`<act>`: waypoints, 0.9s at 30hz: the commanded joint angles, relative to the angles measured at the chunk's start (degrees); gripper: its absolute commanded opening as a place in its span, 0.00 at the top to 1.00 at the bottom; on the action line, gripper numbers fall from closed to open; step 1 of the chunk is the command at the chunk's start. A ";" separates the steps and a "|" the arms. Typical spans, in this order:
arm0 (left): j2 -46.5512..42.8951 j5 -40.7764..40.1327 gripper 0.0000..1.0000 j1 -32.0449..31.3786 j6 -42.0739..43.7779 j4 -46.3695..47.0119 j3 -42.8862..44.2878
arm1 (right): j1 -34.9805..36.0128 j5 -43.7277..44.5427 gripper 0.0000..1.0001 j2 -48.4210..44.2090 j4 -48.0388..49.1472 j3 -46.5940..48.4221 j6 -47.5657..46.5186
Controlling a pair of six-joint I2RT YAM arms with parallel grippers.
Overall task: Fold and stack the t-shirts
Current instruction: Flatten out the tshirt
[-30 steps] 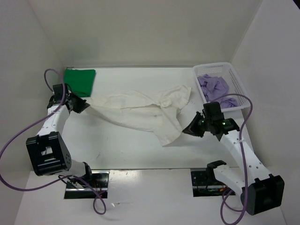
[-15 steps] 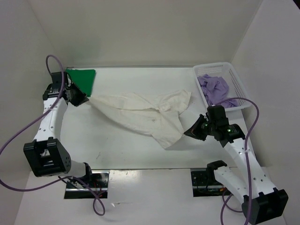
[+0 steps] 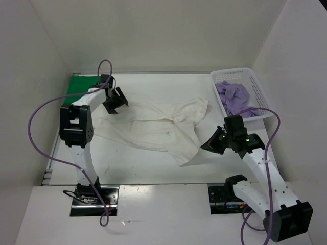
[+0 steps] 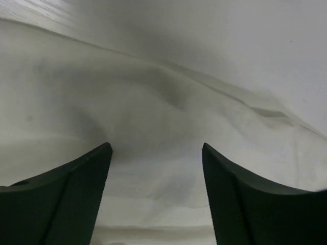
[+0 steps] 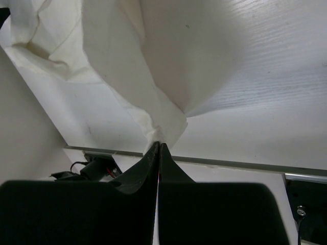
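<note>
The cream-white soft cloth t-shirt (image 3: 153,127) lies spread and wrinkled across the middle of the white table (image 3: 127,164). The left gripper (image 3: 115,102) hangs over the left part of this shirt. Its two dark fingers (image 4: 66,194) stand wide apart, and only the pale cloth below shows between them, so it grasps nothing. The right gripper (image 3: 204,145) is at the right lower edge of the same shirt. Its jaws are pressed together, and in the right wrist view a small fold of the cream cloth is pinched at the tips (image 5: 159,144). From there the cloth slopes down toward the rest of the shirt. The bright green folded t-shirt (image 3: 82,84) lies flat in the far left corner of the table. The pale lavender crumpled t-shirt (image 3: 234,95) sits inside the white plastic mesh basket (image 3: 258,92) at the far right.
</note>
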 commanded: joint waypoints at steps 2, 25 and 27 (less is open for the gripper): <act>-15.54 -2.41 0.20 4.11 -1.14 5.35 -12.46 | 0.41 0.18 1.00 0.03 1.96 -0.42 0.41; -35.65 -0.83 0.52 20.57 -5.63 17.04 -45.94 | 0.94 -2.71 1.00 4.07 7.60 -0.42 -4.16; -34.07 -0.83 0.52 20.57 -6.15 17.58 -46.55 | 0.94 -2.71 1.00 3.55 7.60 -0.94 -4.16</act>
